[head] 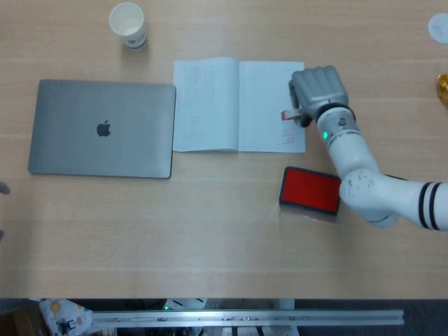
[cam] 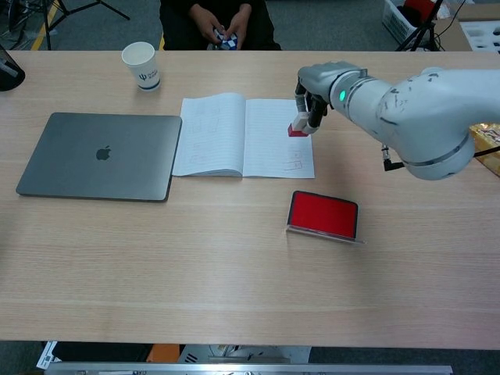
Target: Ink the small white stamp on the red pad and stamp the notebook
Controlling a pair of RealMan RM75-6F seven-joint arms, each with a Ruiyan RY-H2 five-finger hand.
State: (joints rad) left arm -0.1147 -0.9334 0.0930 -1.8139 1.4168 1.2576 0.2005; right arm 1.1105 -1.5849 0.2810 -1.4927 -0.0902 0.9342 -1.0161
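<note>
An open white notebook (head: 238, 105) (cam: 244, 134) lies at the table's far middle. My right hand (head: 318, 89) (cam: 322, 87) hovers over its right page edge, gripping the small white stamp (cam: 300, 125) (head: 286, 115), whose red-inked base is lifted off the paper. A faint stamp mark (cam: 294, 164) (head: 283, 140) shows near the page's lower right corner. The red ink pad (head: 310, 190) (cam: 323, 215) lies open on the table in front of the notebook. My left hand's fingertips appear at the left edge of the head view.
A closed grey laptop (head: 102, 128) (cam: 98, 155) lies left of the notebook. A paper cup (head: 128, 24) (cam: 142, 66) stands at the far left. A white disc (cam: 437, 76) sits at the far right. A seated person's hands (cam: 221, 27) show beyond the table.
</note>
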